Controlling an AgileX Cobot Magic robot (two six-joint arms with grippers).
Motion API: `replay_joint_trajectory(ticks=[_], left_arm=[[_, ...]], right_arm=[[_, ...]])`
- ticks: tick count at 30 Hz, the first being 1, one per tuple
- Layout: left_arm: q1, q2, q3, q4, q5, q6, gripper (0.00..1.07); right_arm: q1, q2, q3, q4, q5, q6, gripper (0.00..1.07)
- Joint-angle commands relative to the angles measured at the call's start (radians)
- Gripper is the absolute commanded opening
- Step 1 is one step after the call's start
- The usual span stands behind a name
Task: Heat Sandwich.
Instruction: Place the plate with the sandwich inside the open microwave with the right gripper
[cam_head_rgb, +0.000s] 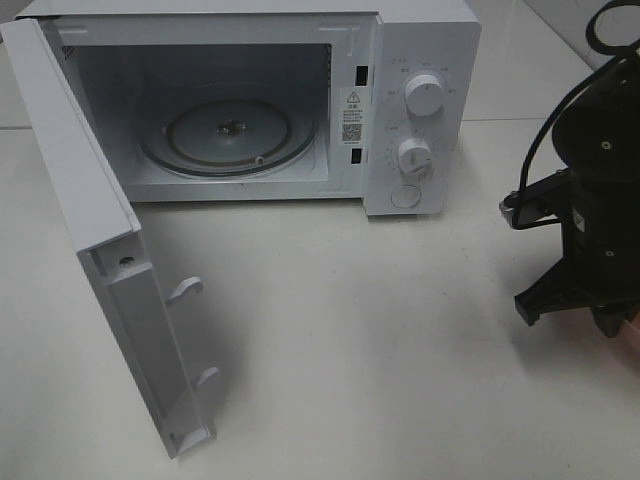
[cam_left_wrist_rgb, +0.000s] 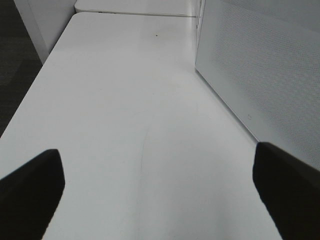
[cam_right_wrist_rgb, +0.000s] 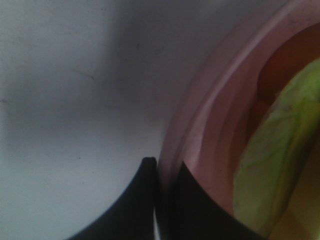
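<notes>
Looks closely onto a white table (cam_right_wrist_rgb: 75, 100). Pinches the rim of a pink plate (cam_right_wrist_rgb: 210, 100) with the 2 black fingers of the right gripper (cam_right_wrist_rgb: 162, 167), 1 outside, 1 inside. Catches the sandwich (cam_right_wrist_rgb: 272, 150) on it, blurred: pale green leaf, orange-red beside.

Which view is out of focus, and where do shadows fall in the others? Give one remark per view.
Right wrist view: too close, so the pink plate and sandwich are blurred, with grey shadow across the table. Exterior high view: sharp, with a soft shadow beside the open microwave door. Left wrist view: evenly lit; the left gripper shows soft-edged and dark.
</notes>
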Motion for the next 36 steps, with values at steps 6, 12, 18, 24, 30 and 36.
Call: replay_joint_trajectory(ticks=[6,12,18,24,30,36], left_arm=[[-0.005,-0.026,0.004,0.001,-0.005,-0.007,0.97],[-0.005,-0.026,0.004,0.001,-0.005,-0.007,0.97],[-0.005,-0.026,0.004,0.001,-0.005,-0.007,0.97],[-0.005,-0.026,0.004,0.001,-0.005,-0.007,0.97],[-0.005,-0.026,0.004,0.001,-0.005,-0.007,0.97],[-0.005,-0.026,0.004,0.001,-0.005,-0.007,0.97]], right_arm=[[0.003,-0.110,0.056,0.011,0.031,-0.005,0.00],[0.003,-0.188,0.091,0.030,0.038,-0.015,0.00],[0.003,-0.238,0.094,0.059,0.060,-0.035,0.00],[0.028,-0.262,0.095,0.064,0.090,-0.047,0.00],[0.150,-0.265,0.095,0.048,0.133,-0.051,0.00],[0.250,-0.265,0.095,0.042,0.165,-0.052,0.00]])
